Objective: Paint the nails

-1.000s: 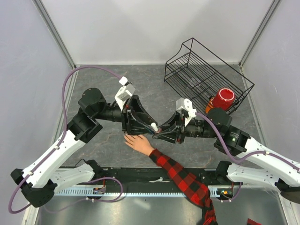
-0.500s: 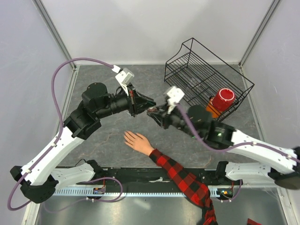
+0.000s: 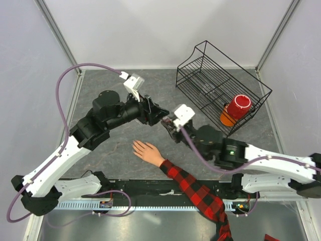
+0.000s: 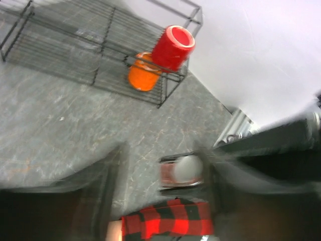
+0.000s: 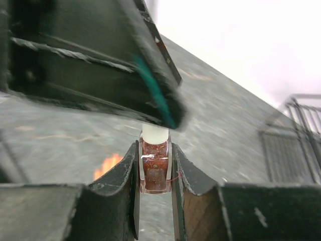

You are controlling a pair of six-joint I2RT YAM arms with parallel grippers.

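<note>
Red bottle (image 5: 155, 165) sits clamped in right gripper (image 5: 154, 150), left gripper (image 4: 161, 160) jaws apart astride its white cap (image 4: 188, 168): centre, close squarely, twist off straight; nails (image 3: 135, 146) are on hand (image 3: 147, 151) lying flat, apart from both.

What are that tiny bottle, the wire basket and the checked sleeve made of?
The bottle looks like clear glossy glass, showing dark red liquid and highlights; its white cap seems plastic. The basket is thin black wire, probably coated metal. The sleeve looks like woven plaid cloth, matte.
</note>
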